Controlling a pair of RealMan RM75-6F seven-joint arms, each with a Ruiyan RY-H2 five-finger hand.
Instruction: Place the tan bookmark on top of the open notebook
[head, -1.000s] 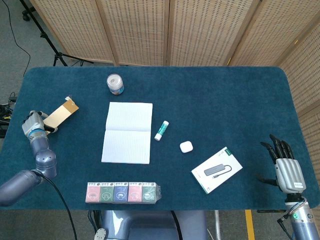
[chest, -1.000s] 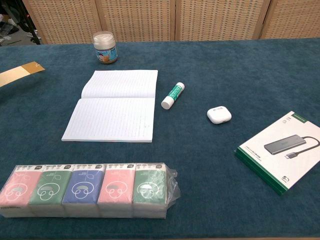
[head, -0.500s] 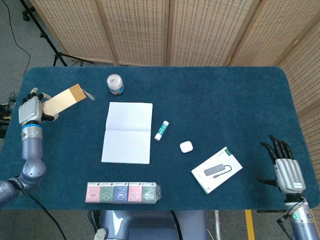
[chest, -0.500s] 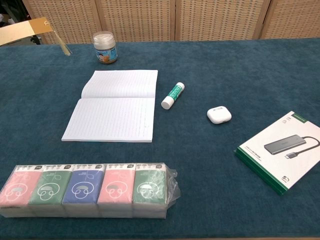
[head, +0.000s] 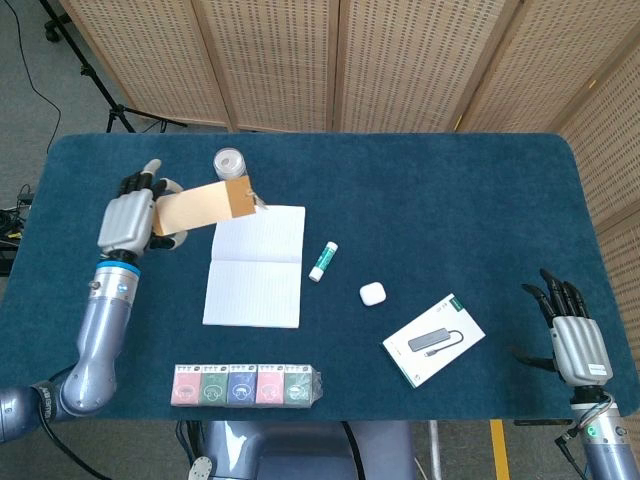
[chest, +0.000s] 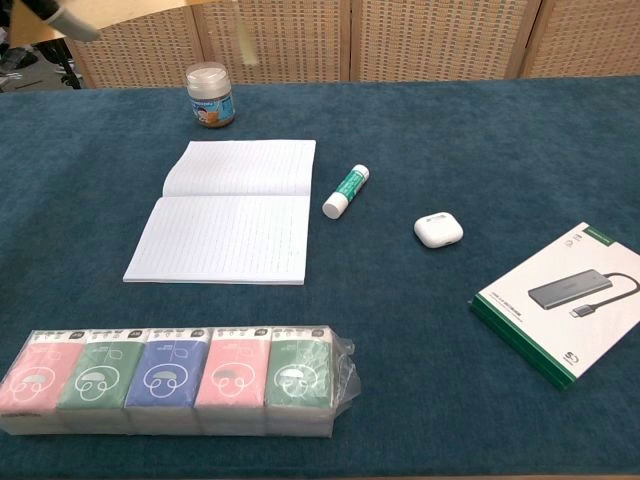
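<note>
My left hand (head: 130, 217) holds the tan bookmark (head: 205, 206) in the air, just left of the open notebook (head: 255, 264). The bookmark's far end with its tassel hangs over the notebook's upper left corner. In the chest view only the bookmark's lower edge (chest: 130, 14) and a fingertip (chest: 62, 14) show at the top left, above the notebook (chest: 228, 222). My right hand (head: 573, 337) hovers over the table's front right corner, fingers spread, holding nothing.
A small jar (head: 231, 167) stands behind the notebook. A glue stick (head: 323, 261), a white earbud case (head: 373, 293) and a boxed USB hub (head: 434, 339) lie to its right. A pack of tissues (head: 247, 384) sits along the front edge.
My left hand has risen and moved right from the table's left edge, carrying the bookmark toward the notebook. The right hand has stayed still.
</note>
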